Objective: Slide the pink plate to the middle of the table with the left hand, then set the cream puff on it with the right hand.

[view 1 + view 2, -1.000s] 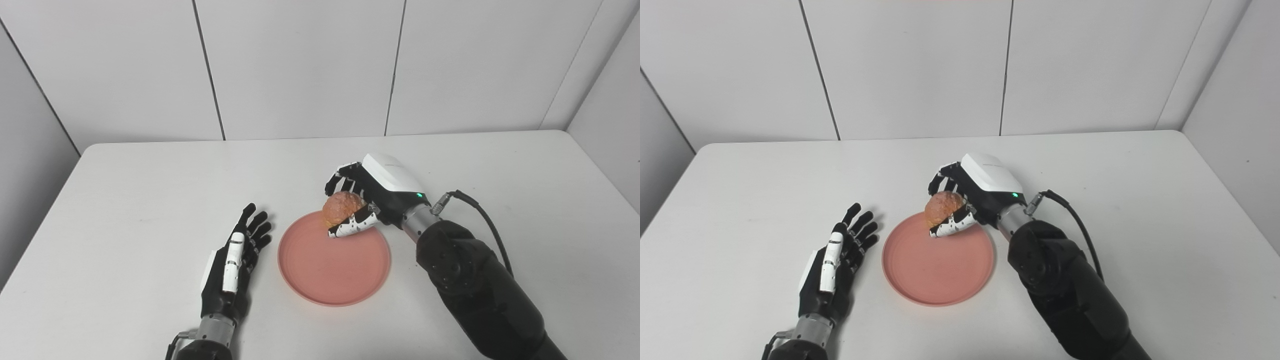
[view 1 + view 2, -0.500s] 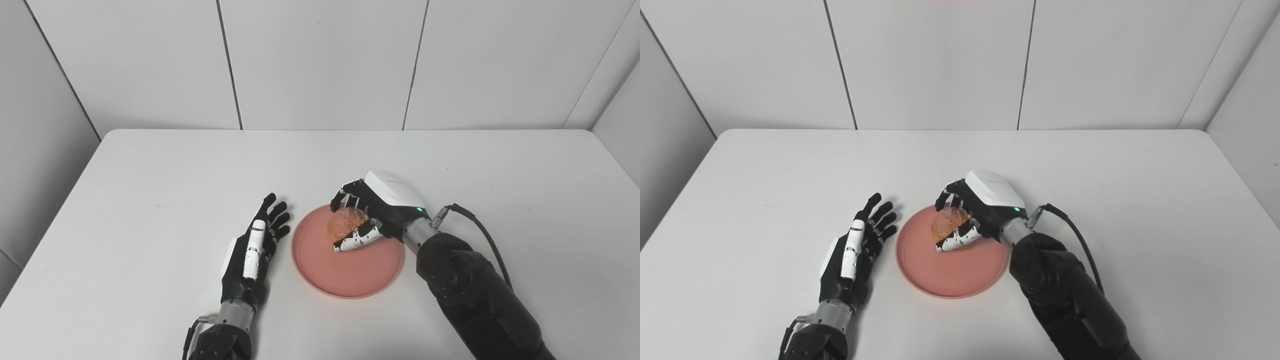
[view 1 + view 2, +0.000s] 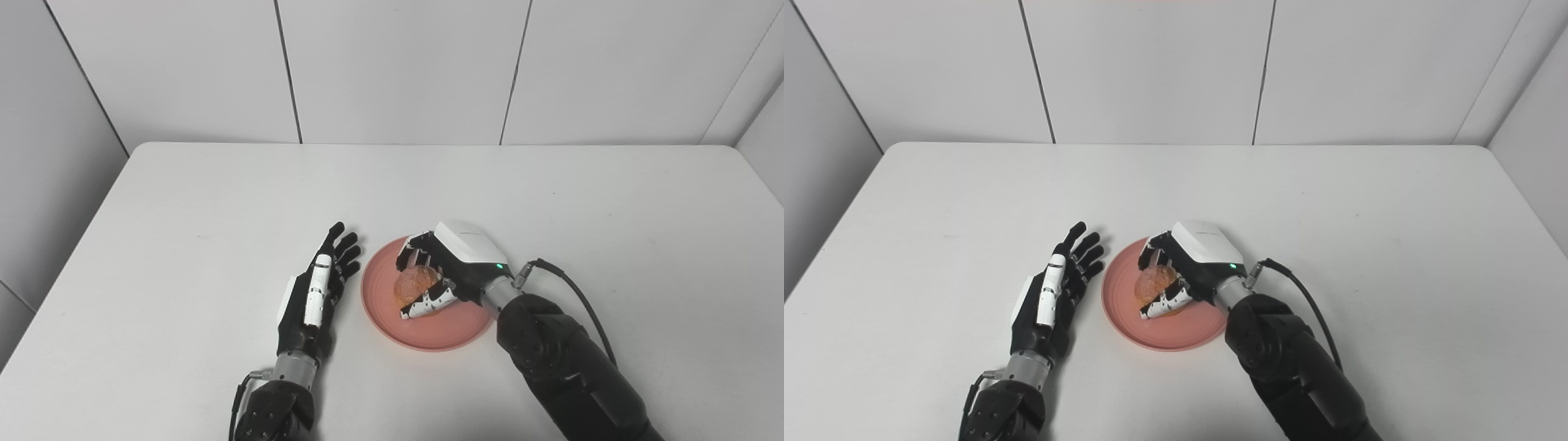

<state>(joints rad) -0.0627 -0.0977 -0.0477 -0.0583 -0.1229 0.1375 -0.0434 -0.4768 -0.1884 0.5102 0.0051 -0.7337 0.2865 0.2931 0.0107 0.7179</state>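
The pink plate (image 3: 429, 327) lies near the middle of the white table (image 3: 184, 202). A golden-brown cream puff (image 3: 414, 283) sits over the plate's centre, with my right hand (image 3: 450, 269) shut around it from the right, thumb under its front. Whether the puff touches the plate, I cannot tell. My left hand (image 3: 315, 288) rests just left of the plate with fingers straight and spread, open, holding nothing; a narrow gap separates it from the rim. In the right eye view the cream puff (image 3: 1153, 283) and plate (image 3: 1127, 318) show the same arrangement.
The table ends at a white panelled wall (image 3: 398, 67) behind. A black cable (image 3: 576, 294) loops off my right wrist. Bare table surface stretches to the left and right of both arms.
The camera has shifted, so the whole scene sits differently. My right hand has carried the cream puff from the plate's far rim to over its centre and lower. The left hand stays beside the plate.
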